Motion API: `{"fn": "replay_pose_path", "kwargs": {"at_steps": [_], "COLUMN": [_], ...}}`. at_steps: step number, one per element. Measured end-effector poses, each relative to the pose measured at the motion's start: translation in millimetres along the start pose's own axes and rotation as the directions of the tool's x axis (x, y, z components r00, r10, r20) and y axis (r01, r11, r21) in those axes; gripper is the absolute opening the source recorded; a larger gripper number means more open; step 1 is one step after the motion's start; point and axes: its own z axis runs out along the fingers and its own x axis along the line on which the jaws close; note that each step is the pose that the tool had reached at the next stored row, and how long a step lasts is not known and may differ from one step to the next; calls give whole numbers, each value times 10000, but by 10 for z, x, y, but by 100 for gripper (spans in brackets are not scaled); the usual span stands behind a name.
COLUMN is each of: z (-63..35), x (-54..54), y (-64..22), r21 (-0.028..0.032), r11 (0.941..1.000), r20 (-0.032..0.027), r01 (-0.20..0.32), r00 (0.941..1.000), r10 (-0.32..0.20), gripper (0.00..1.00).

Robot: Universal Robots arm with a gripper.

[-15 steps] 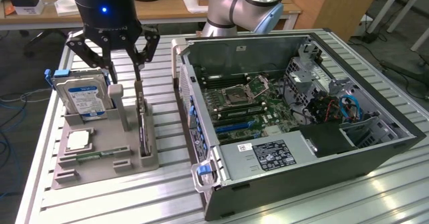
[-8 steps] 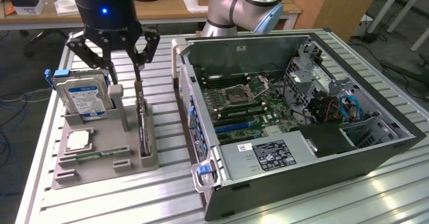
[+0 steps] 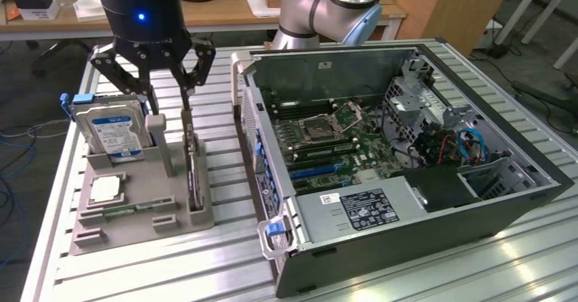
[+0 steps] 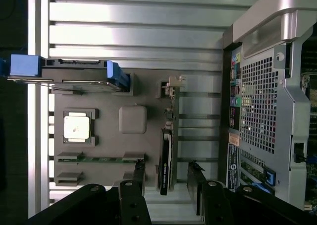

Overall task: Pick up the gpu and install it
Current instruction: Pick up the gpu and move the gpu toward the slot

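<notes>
Pickup approach, nothing gripped yet: fingers (image 3: 187, 95) spread wide and empty above gpu (image 3: 191, 173), standing on edge in tray (image 3: 135, 224) slot on counter (image 3: 181, 268) beside case (image 3: 505, 200); judged need next, straddling the thin card squarely, one finger each side, before closing.

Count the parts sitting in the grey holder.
4: hard drive upright at one end, CPU chip flat, memory stick slotted, gpu on edge nearest the case. None seem hidden.

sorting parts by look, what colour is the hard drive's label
The label on the silver hard drive is white with a blue band; clearest in the exterior view.
</notes>
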Motion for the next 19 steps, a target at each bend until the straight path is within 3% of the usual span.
{"fn": "replay_pose_path", "kwargs": {"at_steps": [19], "z": [52], "x": [1], "y": [-2], "r21": [1], "r11": [10000], "r20": [0], "r01": [0], "r00": [10000], "r10": [0], "gripper": [47]}}
